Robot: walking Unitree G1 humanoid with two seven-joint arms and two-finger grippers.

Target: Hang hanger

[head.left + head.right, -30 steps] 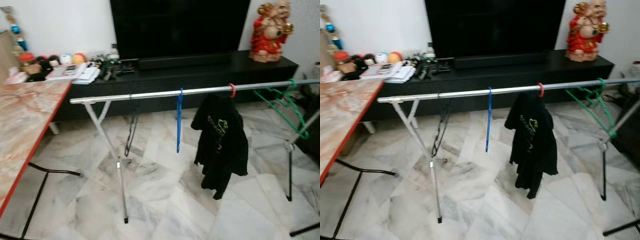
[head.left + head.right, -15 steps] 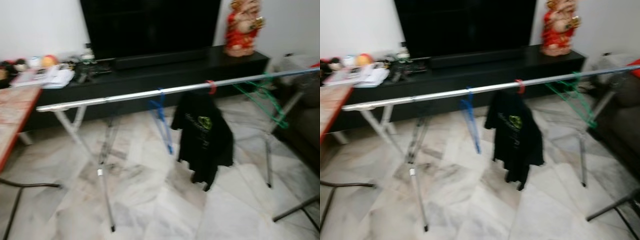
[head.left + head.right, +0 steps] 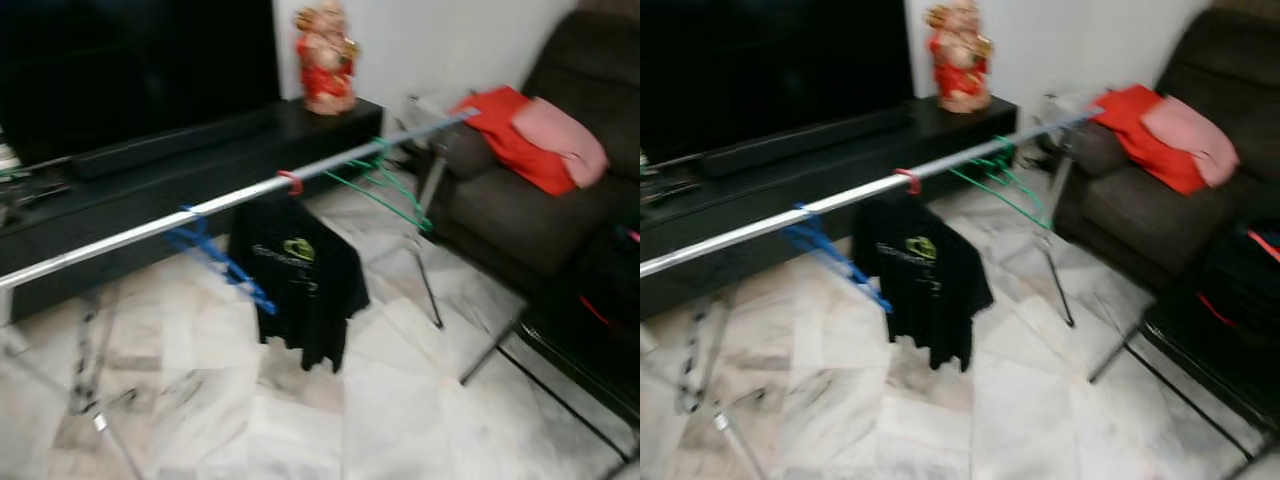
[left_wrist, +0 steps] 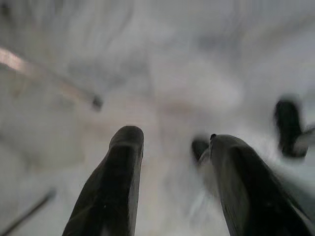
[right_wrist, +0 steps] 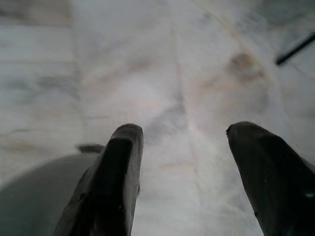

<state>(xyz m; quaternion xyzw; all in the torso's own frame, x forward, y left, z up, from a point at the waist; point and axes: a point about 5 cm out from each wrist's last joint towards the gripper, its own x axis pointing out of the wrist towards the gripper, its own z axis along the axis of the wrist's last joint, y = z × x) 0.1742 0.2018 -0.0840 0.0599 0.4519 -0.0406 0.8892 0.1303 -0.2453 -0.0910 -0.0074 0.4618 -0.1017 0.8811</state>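
Camera swing to the right is the change: the red table has gone from view, and a dark sofa (image 3: 520, 200) with red and pink cloths (image 3: 530, 140) now shows at the far right. That reads as the robot turning to look around, not as any move of the things.

The clothes rail (image 3: 200, 212) runs across from near left to far right. On it hang a blue hanger (image 3: 215, 258), a black shirt (image 3: 300, 285) on a red hook, and green hangers (image 3: 385, 190) further right.

Both arms hang low over the marble floor (image 5: 162, 73). The left gripper (image 4: 172, 187) and right gripper (image 5: 182, 182) each have fingers spread wide, holding nothing. No hanger is in hand, so 1 must be fetched first.

Black chair legs (image 3: 540, 350) at the near right and the rail's own legs could block the path.
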